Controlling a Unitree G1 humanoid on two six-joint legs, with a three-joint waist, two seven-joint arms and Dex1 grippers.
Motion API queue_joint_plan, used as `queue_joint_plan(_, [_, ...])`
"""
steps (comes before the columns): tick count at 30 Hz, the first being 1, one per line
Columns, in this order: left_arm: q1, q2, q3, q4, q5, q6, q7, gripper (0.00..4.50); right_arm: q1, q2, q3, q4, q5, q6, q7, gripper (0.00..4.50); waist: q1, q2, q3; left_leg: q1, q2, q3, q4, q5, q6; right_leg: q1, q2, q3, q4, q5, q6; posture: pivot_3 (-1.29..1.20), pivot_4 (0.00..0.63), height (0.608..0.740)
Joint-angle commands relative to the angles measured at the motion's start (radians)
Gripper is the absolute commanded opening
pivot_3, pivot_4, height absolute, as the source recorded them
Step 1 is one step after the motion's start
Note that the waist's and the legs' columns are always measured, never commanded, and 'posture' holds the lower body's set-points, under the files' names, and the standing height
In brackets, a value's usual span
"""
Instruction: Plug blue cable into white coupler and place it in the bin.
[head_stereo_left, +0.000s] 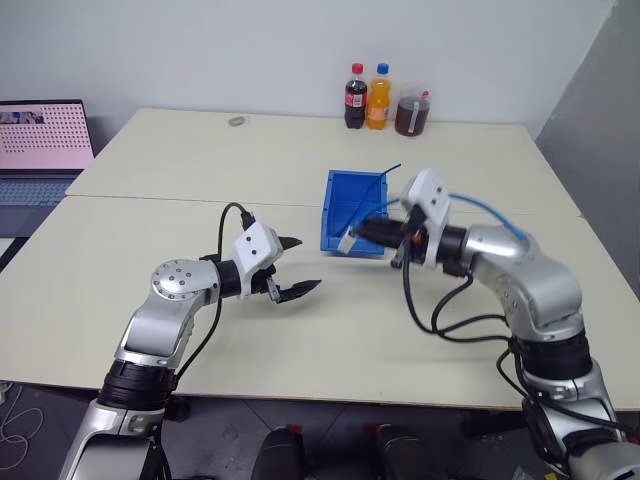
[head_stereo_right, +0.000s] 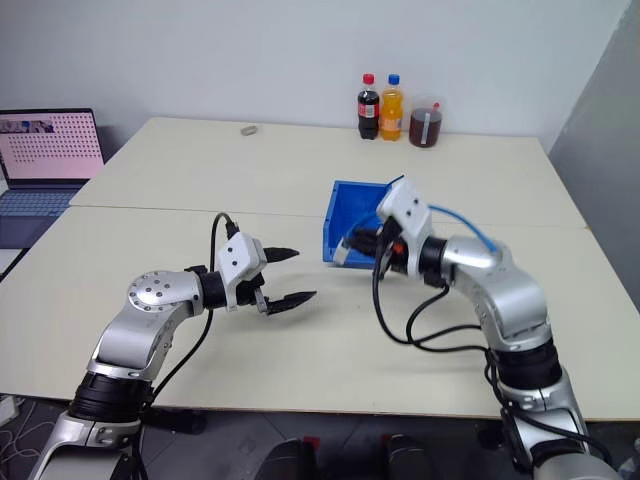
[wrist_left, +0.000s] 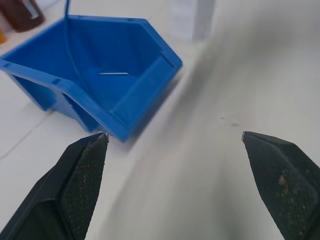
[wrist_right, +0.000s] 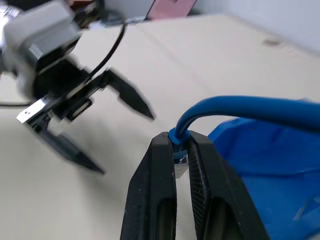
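My right gripper (head_stereo_left: 354, 237) is shut on the end of the blue cable (wrist_right: 235, 107), just in front of the bin (head_stereo_left: 340, 190), a bright blue tray. From the fingers the cable arcs back over my right forearm (head_stereo_left: 487, 210). Another blue cable runs up out of the bin (wrist_left: 68, 45). A small white block, apparently the white coupler (head_stereo_left: 345, 243), sticks out at the right fingertips on the cable's end. My left gripper (head_stereo_left: 306, 265) hangs open and empty above the table, left of the bin, its fingers (wrist_left: 85, 165) spread wide.
Two soda bottles (head_stereo_left: 366, 97) and a cup of dark drink (head_stereo_left: 411, 112) stand at the table's far edge. A small grey ring (head_stereo_left: 237, 121) lies at the far left of the table. An open laptop (head_stereo_left: 40, 140) sits off the left side.
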Motion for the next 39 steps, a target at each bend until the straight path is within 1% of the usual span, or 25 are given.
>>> queue_joint_plan(1, [-0.056,-0.031,0.043,-0.08,-0.039,0.087,0.085,4.5,-0.135,0.051,-0.027,0.265,-0.024,-0.101,-0.054,0.08,-0.002,0.0,0.001,0.0,0.0,0.0,0.0,0.0,0.0,0.0,0.0,0.0,0.0,0.0,0.0,0.0,0.15,0.74])
queue_joint_plan(4, [-0.07,-0.035,0.043,-0.091,-0.053,0.118,0.097,4.5,-0.273,0.088,-0.022,0.544,-0.061,-0.188,-0.072,0.08,-0.009,0.0,0.003,-0.001,0.0,0.001,0.0,0.0,0.0,-0.001,0.0,0.001,0.0,0.0,0.0,0.0,0.15,0.74])
queue_joint_plan(6, [-0.078,-0.029,0.033,-0.096,-0.05,0.119,0.1,4.5,-0.348,0.089,-0.005,0.697,-0.09,-0.229,-0.055,0.78,-0.013,0.0,0.003,-0.003,0.0,0.001,-0.001,0.0,0.0,-0.002,0.0,0.001,0.0,0.0,-0.001,0.0,0.15,0.74])
queue_joint_plan(7, [-0.085,-0.028,0.029,-0.098,-0.049,0.119,0.103,4.5,-0.378,0.081,0.01,0.76,-0.105,-0.242,-0.031,0.91,-0.016,0.0,0.004,-0.004,0.0,0.001,-0.001,0.0,0.0,-0.004,0.0,0.001,0.0,0.001,-0.002,0.0,0.15,0.74])
queue_joint_plan(8, [-0.094,-0.029,0.025,-0.099,-0.051,0.124,0.107,4.5,-0.407,0.066,0.031,0.816,-0.125,-0.255,0.002,1.22,-0.018,0.0,0.004,-0.007,0.0,0.001,-0.001,0.0,0.0,-0.007,0.0,0.001,0.0,0.003,-0.005,0.0,0.15,0.74])
queue_joint_plan(11, [-0.114,-0.03,0.017,-0.093,-0.046,0.122,0.113,4.5,-0.467,0.014,0.083,0.925,-0.182,-0.299,0.095,2.06,-0.012,0.0,0.004,-0.014,0.0,0.001,-0.001,0.0,0.0,-0.015,0.0,0.0,0.001,0.003,-0.006,0.0,0.15,0.74])
queue_joint_plan(12, [-0.118,-0.031,0.017,-0.091,-0.046,0.124,0.114,4.5,-0.476,-0.009,0.099,0.94,-0.196,-0.305,0.135,2.2,-0.006,0.0,0.004,-0.014,-0.001,0.001,-0.001,0.0,0.0,-0.015,-0.001,0.0,0.0,0.003,-0.006,0.0,0.15,0.74])
queue_joint_plan(15, [-0.12,-0.025,0.022,-0.098,-0.053,0.136,0.115,4.5,-0.473,-0.084,0.143,0.924,-0.225,-0.302,0.257,2.92,-0.001,0.001,0.005,-0.015,-0.001,0.002,-0.002,-0.001,-0.002,-0.015,-0.002,0.001,-0.001,0.003,-0.006,0.0,0.15,0.74])
queue_joint_plan(19, [-0.11,-0.011,0.04,-0.102,-0.071,0.159,0.111,4.5,-0.409,-0.171,0.178,0.803,-0.232,-0.266,0.366,3.9,0.002,0.001,0.006,-0.015,-0.001,0.003,-0.002,-0.001,-0.002,-0.015,-0.002,0.001,-0.002,0.003,-0.007,0.0,0.15,0.74])
queue_joint_plan(20, [-0.109,-0.006,0.043,-0.101,-0.076,0.163,0.107,4.5,-0.391,-0.187,0.178,0.767,-0.228,-0.252,0.381,4.23,0.002,0.001,0.006,-0.015,-0.001,0.003,-0.002,-0.001,-0.002,-0.015,-0.002,0.001,-0.002,0.003,-0.007,0.0,0.15,0.74])
queue_joint_plan(21, [-0.103,0.004,0.051,-0.097,-0.084,0.167,0.098,4.5,-0.358,-0.213,0.172,0.706,-0.219,-0.231,0.396,4.39,0.001,0.001,0.006,-0.015,-0.001,0.002,-0.002,-0.001,-0.002,-0.015,-0.002,0.0,-0.001,0.003,-0.007,0.0,0.15,0.74])
queue_joint_plan(24, [-0.08,0.037,0.08,-0.088,-0.104,0.177,0.082,4.5,-0.257,-0.27,0.135,0.525,-0.186,-0.169,0.401,4.45,-0.001,0.002,0.006,-0.014,-0.001,0.002,-0.002,-0.001,-0.002,-0.015,-0.001,0.0,0.0,0.003,-0.007,0.0,0.15,0.74])
queue_joint_plan(26, [-0.042,0.055,0.136,-0.086,-0.117,0.188,0.114,4.5,-0.107,-0.282,0.046,0.312,-0.152,-0.121,0.306,4.45,-0.001,0.002,0.006,-0.014,-0.001,0.001,-0.002,-0.001,-0.002,-0.015,-0.001,0.0,0.0,0.002,-0.007,0.0,0.15,0.74])
queue_joint_plan(27, [-0.029,0.059,0.156,-0.087,-0.126,0.201,0.128,4.5,-0.056,-0.281,0.017,0.242,-0.145,-0.105,0.27,4.45,0.0,0.001,0.006,-0.014,-0.001,0.002,-0.002,-0.001,-0.002,-0.015,-0.001,0.0,0.0,0.002,-0.007,0.0,0.15,0.74])
queue_joint_plan(29, [-0.001,0.06,0.197,-0.093,-0.138,0.197,0.148,4.5,0.047,-0.269,-0.032,0.117,-0.135,-0.083,0.205,4.45,0.0,0.002,0.006,-0.014,0.0,0.001,-0.002,-0.001,-0.002,-0.015,-0.001,0.0,0.0,0.002,-0.007,0.0,0.15,0.74])
queue_joint_plan(32, [0.059,0.052,0.264,-0.105,-0.149,0.193,0.194,4.5,0.198,-0.19,-0.132,-0.083,-0.072,-0.019,0.089,4.45,0.0,0.001,0.006,-0.014,0.0,0.001,0.0,-0.001,-0.002,-0.015,-0.001,0.0,0.001,0.002,-0.007,0.0,0.15,0.74])
queue_joint_plan(35, [0.092,0.052,0.287,-0.105,-0.163,0.192,0.206,4.5,0.238,-0.15,-0.167,-0.162,-0.047,0.035,0.009,4.45,-0.001,0.001,0.006,-0.014,0.0,0.001,0.001,-0.001,-0.002,-0.014,-0.001,0.001,0.002,0.002,-0.006,0.0,0.15,0.74])
queue_joint_plan(39, [0.106,0.037,0.303,-0.108,-0.185,0.201,0.226,4.5,0.255,-0.139,-0.167,-0.193,-0.023,0.061,-0.04,4.45,0.0,0.001,0.006,-0.013,0.0,0.001,0.001,-0.001,-0.003,-0.014,-0.001,0.001,0.001,0.001,0.001,0.0,0.15,0.74])
